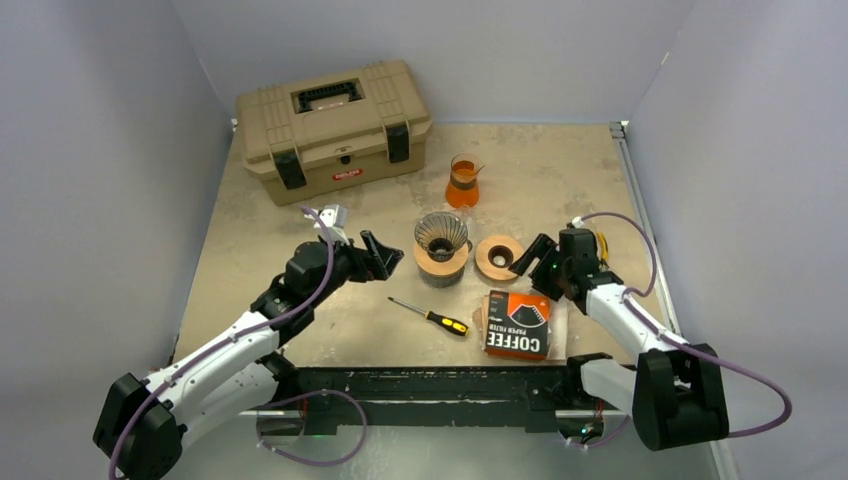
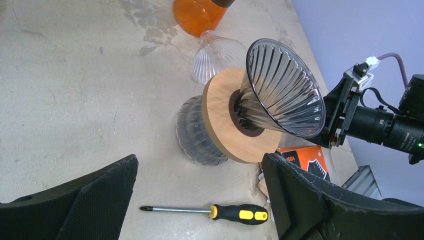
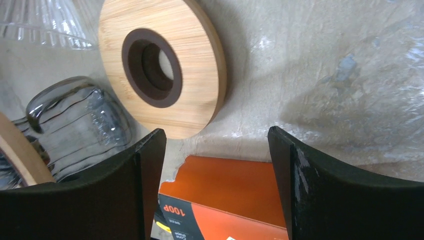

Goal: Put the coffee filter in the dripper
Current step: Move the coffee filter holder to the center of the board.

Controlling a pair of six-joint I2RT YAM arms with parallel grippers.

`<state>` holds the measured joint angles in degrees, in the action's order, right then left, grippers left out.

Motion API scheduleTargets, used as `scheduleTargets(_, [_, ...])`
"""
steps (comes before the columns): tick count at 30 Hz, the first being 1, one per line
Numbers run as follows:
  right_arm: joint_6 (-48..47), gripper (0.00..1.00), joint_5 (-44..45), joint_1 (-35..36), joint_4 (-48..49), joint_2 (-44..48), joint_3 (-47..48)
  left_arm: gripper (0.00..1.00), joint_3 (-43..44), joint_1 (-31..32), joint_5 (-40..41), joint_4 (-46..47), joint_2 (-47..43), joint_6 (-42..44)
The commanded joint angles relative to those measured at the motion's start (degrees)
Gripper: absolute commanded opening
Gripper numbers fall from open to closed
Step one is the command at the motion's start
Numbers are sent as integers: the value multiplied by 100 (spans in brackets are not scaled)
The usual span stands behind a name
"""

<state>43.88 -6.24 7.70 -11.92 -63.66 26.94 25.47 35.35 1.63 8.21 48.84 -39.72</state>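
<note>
The dripper (image 1: 442,238), a dark ribbed glass cone in a round wooden collar, stands mid-table; in the left wrist view its cone (image 2: 280,87) is just beyond my fingers. The orange-and-black coffee filter pack (image 1: 518,323) lies flat near the front edge, with brown paper edges showing at its left side. My left gripper (image 1: 385,255) is open and empty just left of the dripper. My right gripper (image 1: 535,258) is open and empty, above the pack's far end (image 3: 240,190). In the wrist views the left gripper (image 2: 200,165) and right gripper (image 3: 216,137) hold nothing.
A loose wooden ring (image 1: 497,257) with a dark centre lies right of the dripper, close to my right gripper. A yellow-and-black screwdriver (image 1: 430,316) lies in front of the dripper. An orange glass carafe (image 1: 462,182) stands behind it. A tan toolbox (image 1: 332,125) sits at the back left.
</note>
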Motion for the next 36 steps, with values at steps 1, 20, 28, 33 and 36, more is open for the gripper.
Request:
scheduleTargets(1, [-96,77,-462,-19,321,119,-88,94,-95,-21,-306,414,76,-6])
scheduleTargets(20, [473,74,-1547,619,1358,-195,-586,92,-913,-15,-702,1061,-251,-419])
scheduleTargets(28, [592,76,-1111,1049,1255,-174,-509,88,-1431,-8,-1052,1851,85,-825])
scheduleTargets(33, [252,86,-248,1049,596,130,-136,88,-1676,76,-975,2146,173,-1025])
scheduleTargets(36, [196,94,410,1049,71,422,61,88,-1698,190,-891,2224,272,-1066])
